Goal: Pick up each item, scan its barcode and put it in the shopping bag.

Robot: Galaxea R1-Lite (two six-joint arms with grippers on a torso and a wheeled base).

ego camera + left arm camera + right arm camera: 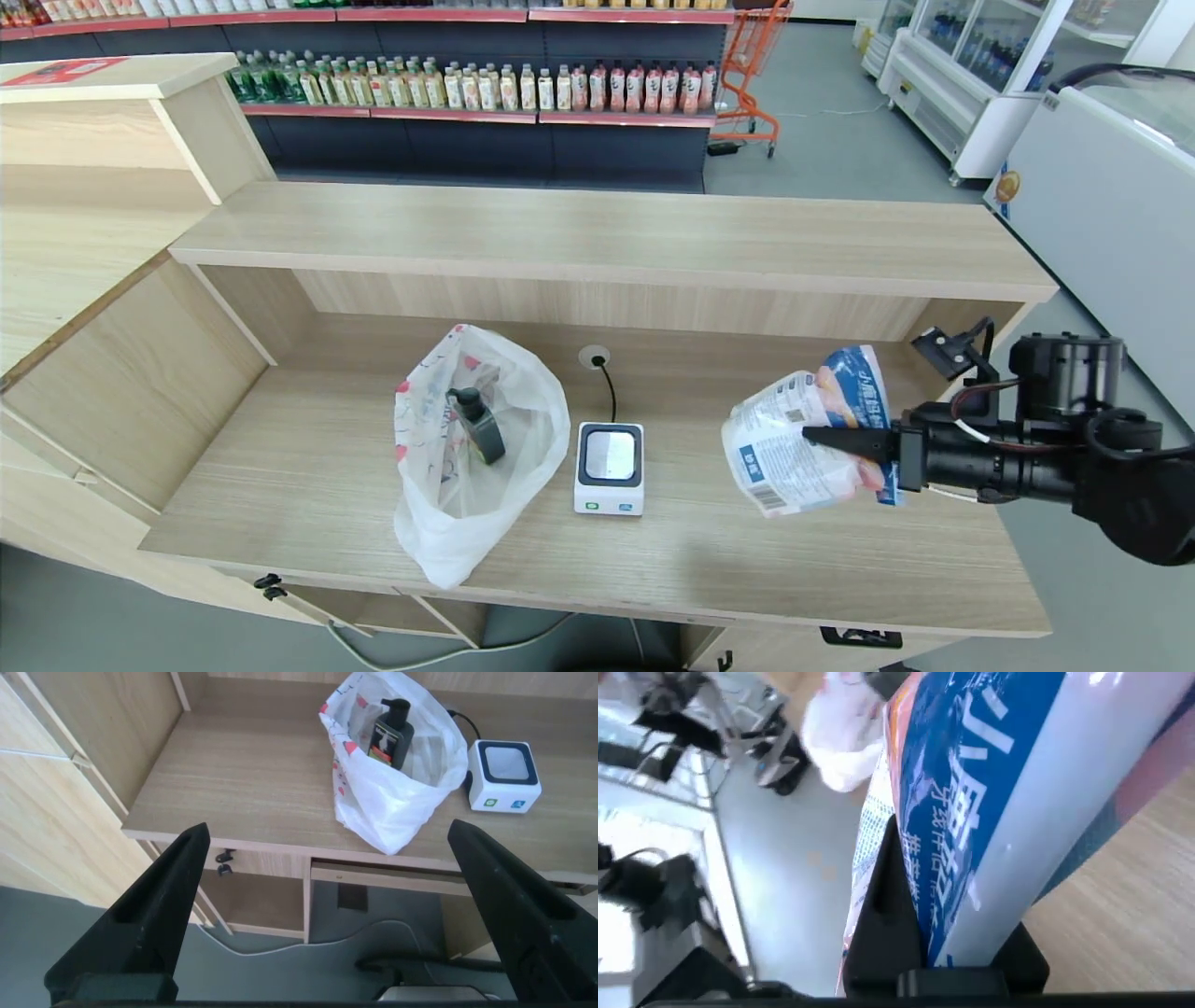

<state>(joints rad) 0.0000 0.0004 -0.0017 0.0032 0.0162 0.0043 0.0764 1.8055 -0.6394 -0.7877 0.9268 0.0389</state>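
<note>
The blue-and-white food pouch [808,434] hangs centre right in the head frame, clamped in my right jaws, right of the scanner [610,455] and the shopping bag [537,420]; its barcode [769,497] faces up, so I judge a scan could miss unless turned, my left jaws gaping open.

Shop checkout, wooden counter [597,245] with barcode scanner [610,455], shelves of bottled drinks [467,90], chest freezers [1111,182], orange trolley [758,47]
</note>
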